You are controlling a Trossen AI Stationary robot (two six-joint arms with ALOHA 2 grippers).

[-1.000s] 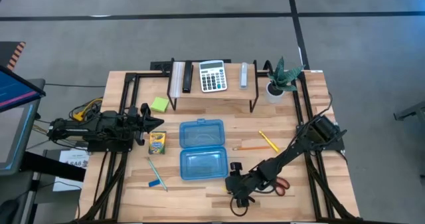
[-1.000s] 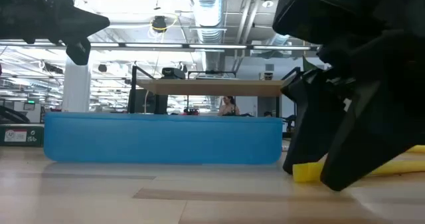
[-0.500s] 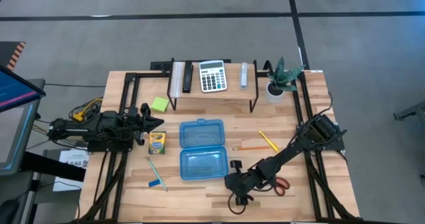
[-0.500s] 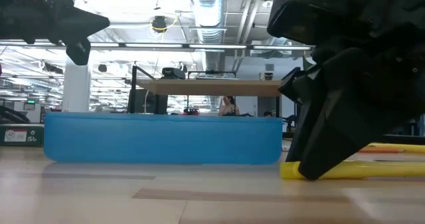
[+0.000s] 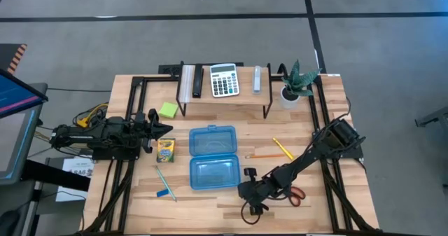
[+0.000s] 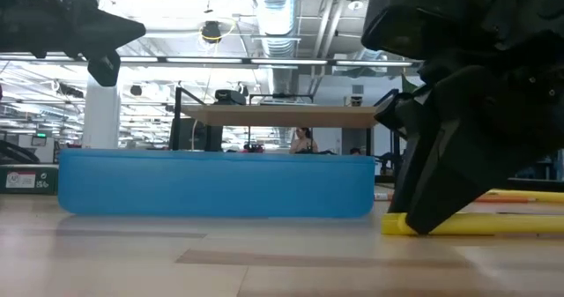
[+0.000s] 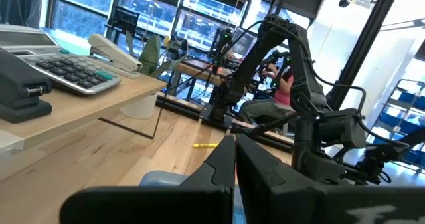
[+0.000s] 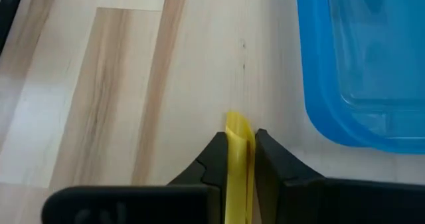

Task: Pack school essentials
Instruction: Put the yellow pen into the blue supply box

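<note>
A blue pencil case lies open on the table's middle, lid flat behind its tray. My right gripper stands low just right of the tray's near corner, shut on a yellow pencil-like stick; in the high view the arm hides the stick. A crayon box, a lime sticky-note pad and a blue pen lie left of the case. Two pencils and red-handled scissors lie right of it. My left gripper hovers shut beside the crayon box, holding nothing. My right gripper pinches the yellow stick between its two fingers, close to the stick's end, which pokes out a little past the fingertips. The fingers slant down from the table's right and run along the stick. The stick lies level on the tabletop.
A low wooden shelf at the far edge carries a calculator, a stapler and other small things. A potted plant stands at the far right. Bare wood lies along the near edge, left of my right gripper.
My right gripper has shut on the yellow stick, its two fingers drawn together in the low view. The stick's end has slid a little along the table toward the blue case and stays flat on the wood.
</note>
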